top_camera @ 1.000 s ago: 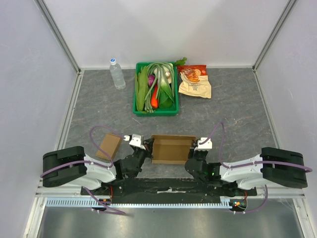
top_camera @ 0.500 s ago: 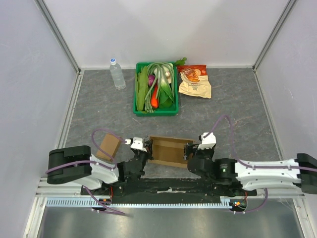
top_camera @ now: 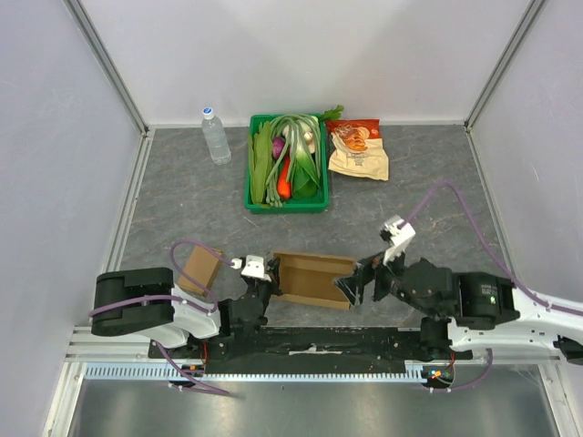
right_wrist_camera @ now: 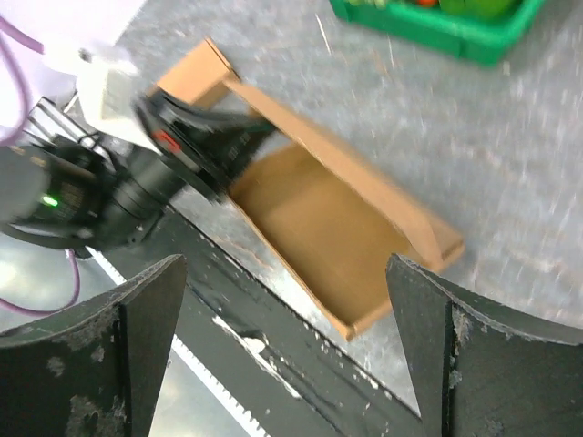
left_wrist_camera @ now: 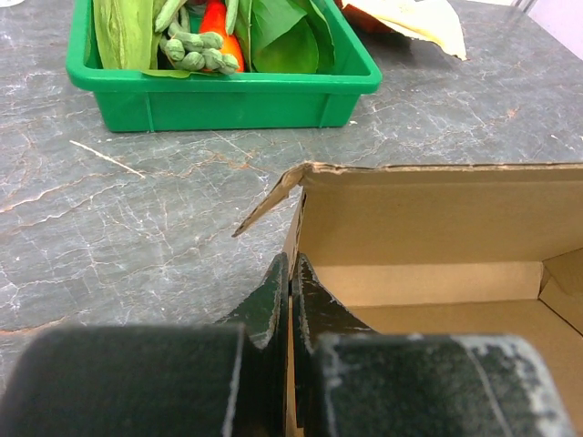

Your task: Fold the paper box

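Observation:
The paper box (top_camera: 314, 276) is an open brown cardboard tray lying near the front edge of the table, its left corner flap sticking outward. My left gripper (top_camera: 271, 288) is shut on the box's left wall; in the left wrist view the cardboard edge runs between the pressed fingers (left_wrist_camera: 273, 291), with the box's inside (left_wrist_camera: 428, 218) to the right. My right gripper (top_camera: 353, 286) hovers just off the box's right end, open wide and holding nothing. In the right wrist view the box (right_wrist_camera: 319, 218) lies below and between the spread fingers of the right gripper (right_wrist_camera: 284, 262).
A green tray (top_camera: 249, 173) of vegetables stands at the back centre, with a water bottle (top_camera: 216, 135) to its left and a snack bag (top_camera: 358, 150) to its right. A small flat cardboard piece (top_camera: 200, 269) lies left of the box. The black base rail (top_camera: 310, 341) runs along the near edge.
My right gripper has let go of the box's right wall, opened wide and pulled up. The box has shifted slightly nearer. The left gripper stays shut on the left wall.

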Robot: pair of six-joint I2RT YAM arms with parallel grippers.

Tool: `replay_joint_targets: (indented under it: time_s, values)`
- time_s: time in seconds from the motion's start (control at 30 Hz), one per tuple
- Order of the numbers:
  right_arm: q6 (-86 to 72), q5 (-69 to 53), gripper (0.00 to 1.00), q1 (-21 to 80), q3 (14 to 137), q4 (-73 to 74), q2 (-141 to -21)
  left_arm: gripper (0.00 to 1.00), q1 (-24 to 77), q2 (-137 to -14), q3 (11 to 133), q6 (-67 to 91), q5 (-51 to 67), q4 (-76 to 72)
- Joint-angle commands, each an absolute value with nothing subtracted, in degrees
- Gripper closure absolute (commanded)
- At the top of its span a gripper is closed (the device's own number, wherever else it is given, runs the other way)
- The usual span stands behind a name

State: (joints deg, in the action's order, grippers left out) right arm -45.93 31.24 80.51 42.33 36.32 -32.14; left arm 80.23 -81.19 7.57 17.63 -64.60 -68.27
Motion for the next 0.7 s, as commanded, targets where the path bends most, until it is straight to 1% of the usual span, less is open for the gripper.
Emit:
replay_joint_targets:
  time_s: [0.0, 0.03, 0.07, 0.1, 0.17, 0.2, 0.23, 0.3, 0.33, 0.4, 0.47, 0.5, 0.57, 0.6, 0.67]
  values:
    - [-26.8, 28.7, 0.02, 80.7, 59.3, 48.3, -49.4, 0.98, 81.0, -82.4, 8.1, 14.4, -69.2, -71.5]
    - [-24.7, 30.0, 0.04, 80.8, 64.5, 49.9, -53.1, 0.98, 81.1, -82.5, 7.9, 14.3, -69.3, -72.2]
    - [-22.5, 30.6, 0.05, 80.7, 65.9, 50.4, -58.1, 0.98, 81.1, -82.5, 7.7, 14.3, -69.3, -72.6]
    - [-20.2, 30.7, 0.06, 80.6, 66.8, 48.8, -59.5, 0.98, 81.2, -82.4, 7.6, 14.0, -69.3, -73.1]
    - [-12.6, 26.9, 0.11, 79.2, 67.8, 46.5, -61.9, 0.98, 81.4, -82.4, 7.5, 13.8, -69.5, -73.6]
    - [-10.3, 25.9, 0.12, 78.8, 67.7, 44.1, -62.5, 0.98, 81.5, -82.5, 7.6, 13.8, -69.6, -73.6]
    - [-7.0, 25.1, 0.19, 78.2, 67.7, 43.3, -63.8, 0.98, 81.5, -82.7, 7.5, 13.9, -69.7, -73.7]
    - [-4.3, 25.9, 0.25, 77.4, 68.0, 42.2, -65.7, 0.98, 81.5, -82.9, 7.5, 13.5, -69.8, -74.3]
    - [-3.2, 26.9, 0.32, 77.1, 68.0, 41.7, -67.2, 0.98, 81.6, -83.1, 7.4, 13.3, -69.8, -74.6]
    - [-0.4, 28.9, 0.38, 76.2, 66.8, 38.2, -68.2, 0.98, 81.7, -83.3, 7.2, 13.2, -69.8, -75.2]
    - [3.9, 28.1, 0.39, 75.8, 65.7, 35.5, -69.4, 0.98, 81.7, -83.6, 7.1, 12.7, -69.8, -76.2]
    - [4.8, 28.2, 0.43, 75.7, 65.4, 34.3, -70.0, 0.98, 81.7, -83.8, 7.2, 12.5, -69.8, -76.5]
    - [6.9, 27.5, 0.47, 75.3, 65.6, 34.1, -72.9, 0.98, 81.8, -84.5, 7.3, 11.6, -69.9, -77.8]
    - [7.5, 27.4, 0.51, 75.1, 65.4, 33.7, -73.7, 0.98, 81.9, -84.6, 7.2, 11.3, -70.0, -78.2]
    - [8.9, 27.2, 0.56, 74.4, 64.7, 32.4, -75.2, 0.98, 82.0, -85.3, 7.0, 10.7, -70.0, -79.3]
